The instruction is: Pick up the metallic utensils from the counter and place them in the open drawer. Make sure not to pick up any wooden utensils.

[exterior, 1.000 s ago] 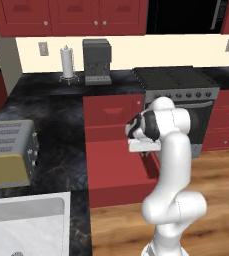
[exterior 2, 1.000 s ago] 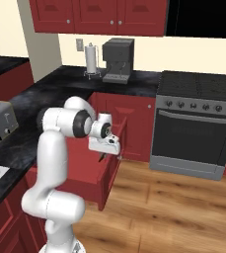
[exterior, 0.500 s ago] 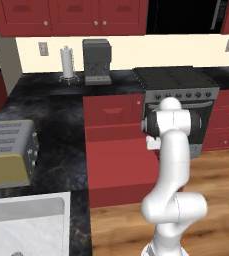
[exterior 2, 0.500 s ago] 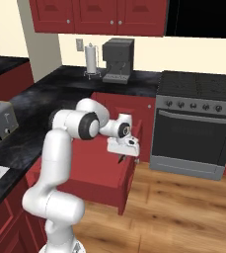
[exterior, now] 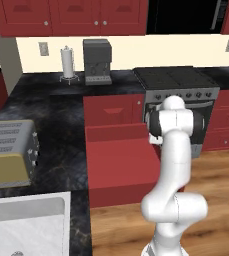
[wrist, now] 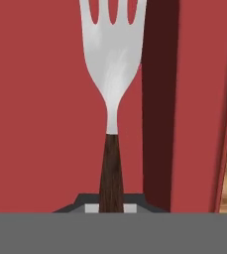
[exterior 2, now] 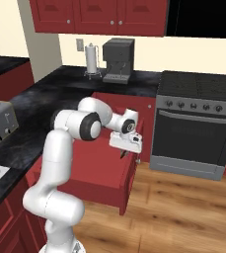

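- We see the fork point(wrist: 112, 64) carried over the open drawer point(exterior 2: 92, 163), tines pointing away from the hand, presumably so it can drop straight onto the red floor.
- Gripper point(exterior 2: 124, 152) hangs near the drawer's right wall.
- Jaws closed on the fork's dark handle; contact partly hidden.

Items you can log beyond the job itself:

- Toaster point(exterior: 8, 152), silver top, tan side, at your near left on the black stone.
- Sink point(exterior: 26, 227), pale basin, just in front of the toaster.
- Paper towel roll point(exterior: 67, 62), upright on a wire stand by the back wall.
- Coffee machine point(exterior: 97, 61), dark grey, just beside the roll.
- Stove point(exterior 2: 196, 123), black top, row of knobs, dark oven door.
- Wall outlet point(exterior: 43, 48), left of the roll.
- Upper cabinets point(exterior: 71, 15), dark red, small round knobs.
- Wood floor point(exterior 2: 183, 207), warm planks.
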